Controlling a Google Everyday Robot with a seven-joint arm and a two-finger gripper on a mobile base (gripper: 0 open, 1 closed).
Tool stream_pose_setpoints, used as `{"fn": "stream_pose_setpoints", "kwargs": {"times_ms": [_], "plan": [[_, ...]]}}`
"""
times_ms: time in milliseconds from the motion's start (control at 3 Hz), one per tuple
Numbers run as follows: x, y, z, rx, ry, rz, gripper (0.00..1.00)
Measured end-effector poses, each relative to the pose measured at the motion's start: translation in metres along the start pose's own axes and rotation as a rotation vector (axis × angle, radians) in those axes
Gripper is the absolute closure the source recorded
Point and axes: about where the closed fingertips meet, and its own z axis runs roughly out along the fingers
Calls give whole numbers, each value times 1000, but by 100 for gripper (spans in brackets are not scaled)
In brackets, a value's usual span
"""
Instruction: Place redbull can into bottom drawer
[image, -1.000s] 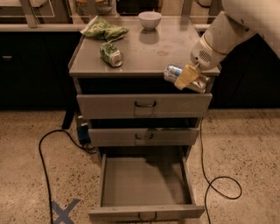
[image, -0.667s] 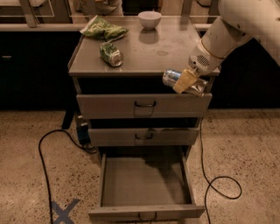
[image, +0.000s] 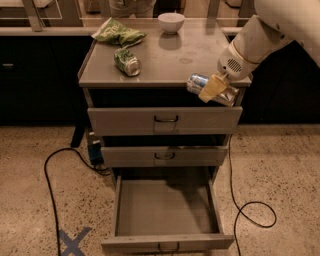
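My gripper (image: 214, 91) is at the front right edge of the cabinet top, shut on the redbull can (image: 199, 83). The silver and blue can lies tilted on its side in the fingers, its shiny top pointing left, held in the air in front of the top drawer's right end. The bottom drawer (image: 165, 207) is pulled wide open below, its flat grey floor bare. It sits well beneath and a little left of the can.
A green can (image: 127, 62) lies on its side on the cabinet top (image: 165, 55), with a green chip bag (image: 118, 33) and a white bowl (image: 171, 22) behind. The two upper drawers (image: 165, 120) are shut. Black cables (image: 250, 210) lie on the floor on both sides.
The gripper still holds the redbull can at the cabinet's front right edge. The drawers and other objects have not moved.
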Motion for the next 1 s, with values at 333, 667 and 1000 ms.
{"fn": "stream_pose_setpoints", "kwargs": {"times_ms": [333,667,1000], "plan": [[-1,5,19,-46,-70,-21,100],[3,22,66,-183,-148,-45,100],[16,40,116,-310,-206,-59,100]]}}
